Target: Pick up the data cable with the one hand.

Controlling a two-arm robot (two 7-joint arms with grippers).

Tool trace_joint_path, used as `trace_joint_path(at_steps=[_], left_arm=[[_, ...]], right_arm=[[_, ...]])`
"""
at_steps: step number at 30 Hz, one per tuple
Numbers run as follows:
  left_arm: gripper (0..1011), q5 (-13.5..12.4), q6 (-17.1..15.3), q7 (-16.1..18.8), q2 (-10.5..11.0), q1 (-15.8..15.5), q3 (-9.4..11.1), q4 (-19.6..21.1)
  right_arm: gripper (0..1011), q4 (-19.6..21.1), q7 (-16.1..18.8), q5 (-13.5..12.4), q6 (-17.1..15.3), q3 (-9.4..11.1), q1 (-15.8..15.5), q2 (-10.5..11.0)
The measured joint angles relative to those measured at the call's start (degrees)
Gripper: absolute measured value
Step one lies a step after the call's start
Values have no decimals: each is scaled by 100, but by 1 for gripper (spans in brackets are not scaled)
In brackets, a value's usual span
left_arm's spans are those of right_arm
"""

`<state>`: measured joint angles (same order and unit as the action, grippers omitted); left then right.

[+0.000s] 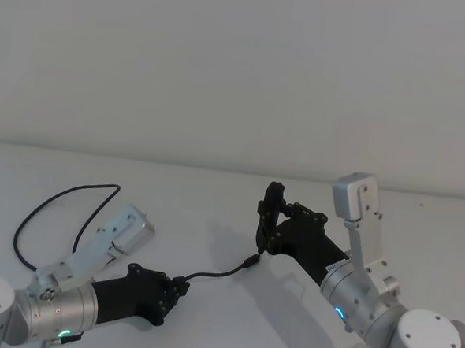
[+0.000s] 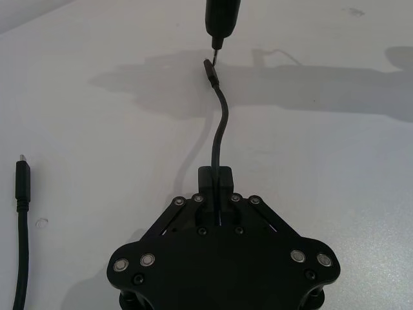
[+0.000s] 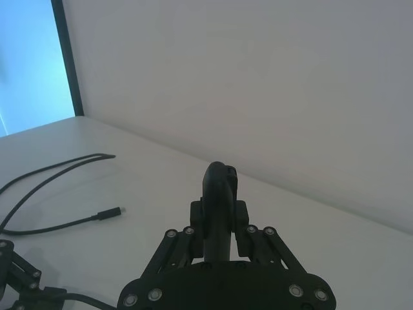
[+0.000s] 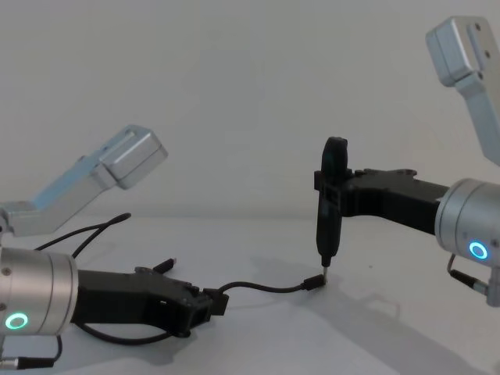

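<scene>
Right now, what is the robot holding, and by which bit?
The left gripper pinches the data cable just behind one plug; the right gripper holds an upright black tool with its tip at that plug.

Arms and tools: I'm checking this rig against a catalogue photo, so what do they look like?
The left arm and right arm are silver cylinders with boxy silver links and a glowing teal ring light at each wrist. Beyond it, the left tool and right tool are matte black linkage frames dotted with small silver screws.
</scene>
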<state>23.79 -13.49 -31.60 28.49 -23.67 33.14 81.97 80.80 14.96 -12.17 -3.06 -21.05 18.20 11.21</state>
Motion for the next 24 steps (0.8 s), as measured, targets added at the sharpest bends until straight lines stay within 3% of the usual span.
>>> trace_joint_path(at_steps=[24], left_arm=[[50,0,0,0,0,0,0,0]], right_arm=[[275,-233,194,110,67,51,145,-53]])
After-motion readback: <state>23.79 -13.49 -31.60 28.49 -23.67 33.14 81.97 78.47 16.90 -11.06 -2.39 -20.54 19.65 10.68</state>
